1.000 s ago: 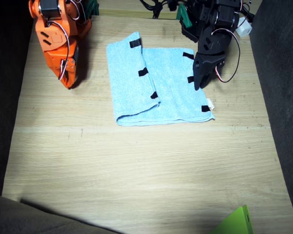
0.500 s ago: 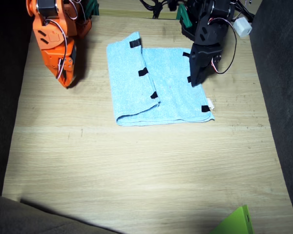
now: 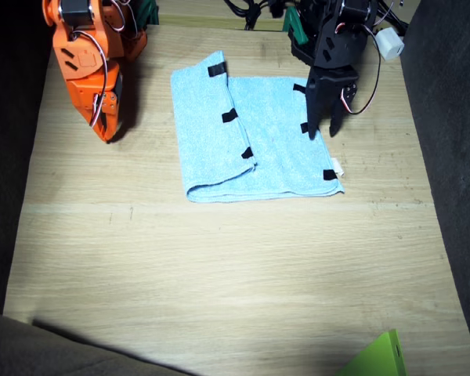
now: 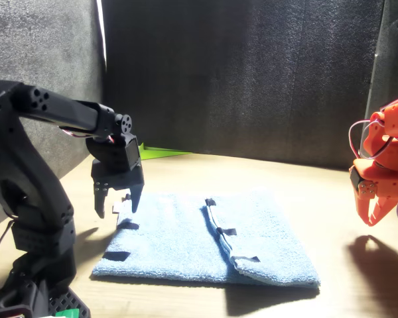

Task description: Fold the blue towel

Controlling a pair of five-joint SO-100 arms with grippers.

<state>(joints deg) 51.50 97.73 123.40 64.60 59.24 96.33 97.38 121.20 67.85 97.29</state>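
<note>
Left arm's tool (image 3: 323,130) has gone from closed to parted over the last second, jaws now spread and empty, pointing down over the edge of the blue towel (image 3: 278,145) on that arm's side; the front view shows the same tool (image 4: 117,201) hanging just above that edge, fingers astride it, whether touching the cloth I cannot tell; it had first pulled in slightly toward its own base before opening.

Blue towel lies flat on the table (image 3: 219,274), between the two arms, unmoved across the frames; one flap already lies folded over on the right arm's side, black strips showing along the flap's loose edge and along the free edge under the left tool.

Right arm's tool (image 3: 106,125) stands well apart from the cloth, pointing down at the table, slightly withdrawn from a second ago; its jaws look nearly together, nothing held.

Judgement: left tool is lining up to pinch the free edge for the next fold; task partway done; one layer only must be caught, or the cloth bunches.
</note>
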